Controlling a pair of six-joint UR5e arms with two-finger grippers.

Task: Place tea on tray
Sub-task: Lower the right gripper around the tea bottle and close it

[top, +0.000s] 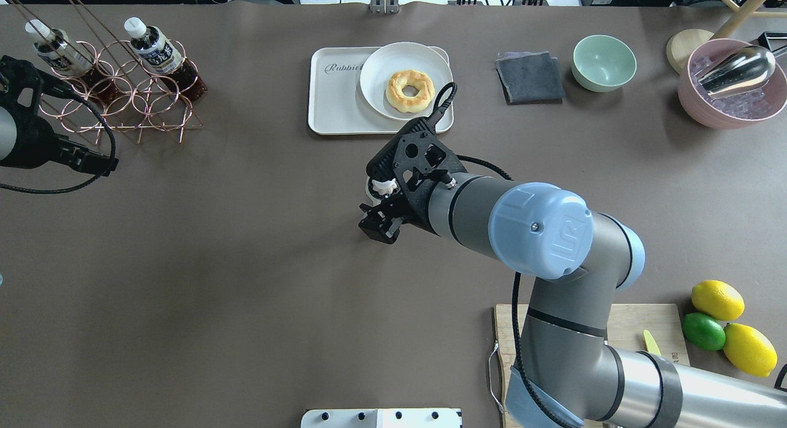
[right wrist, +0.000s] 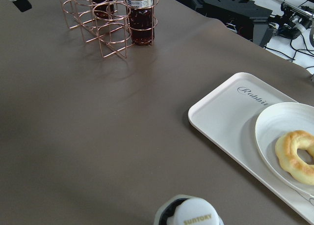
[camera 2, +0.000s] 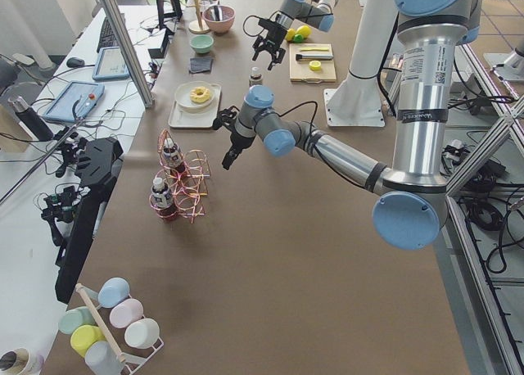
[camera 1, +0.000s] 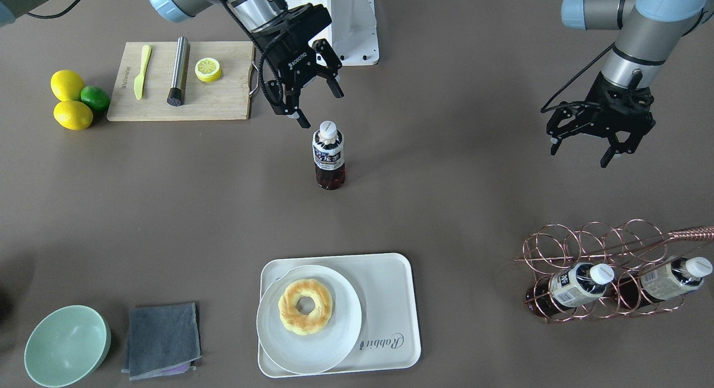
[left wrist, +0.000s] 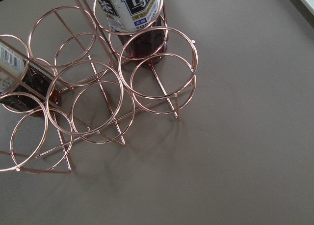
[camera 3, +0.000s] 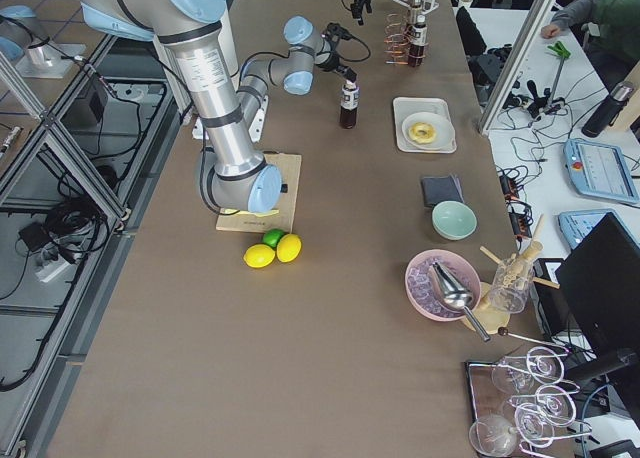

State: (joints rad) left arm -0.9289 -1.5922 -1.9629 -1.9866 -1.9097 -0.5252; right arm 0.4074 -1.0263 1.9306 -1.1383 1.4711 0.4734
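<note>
One tea bottle (camera 1: pixel 328 156) stands upright on the brown table, mid-table, with a white cap and dark liquid. My right gripper (camera 1: pixel 321 105) is open, just above and behind its cap, not touching it. In the overhead view the gripper (top: pixel 376 214) covers most of the bottle; only the cap (top: pixel 383 185) shows. The cap (right wrist: pixel 191 216) sits at the bottom edge of the right wrist view. The cream tray (camera 1: pixel 390 299) lies at the table's far side and also shows overhead (top: pixel 335 102), bearing a white plate (camera 1: pixel 334 343) with a doughnut (camera 1: pixel 305 306). My left gripper (camera 1: pixel 580 153) is open and empty, near the rack.
A copper wire rack (camera 1: pixel 602 248) holds two more tea bottles (camera 1: pixel 580 285). A wooden cutting board (camera 1: pixel 223 98) carries a knife, a metal cylinder and a lemon slice; lemons and a lime (camera 1: pixel 94 97) lie beside it. A mint bowl (camera 1: pixel 67 346) and grey cloth (camera 1: pixel 162 338) sit near the tray.
</note>
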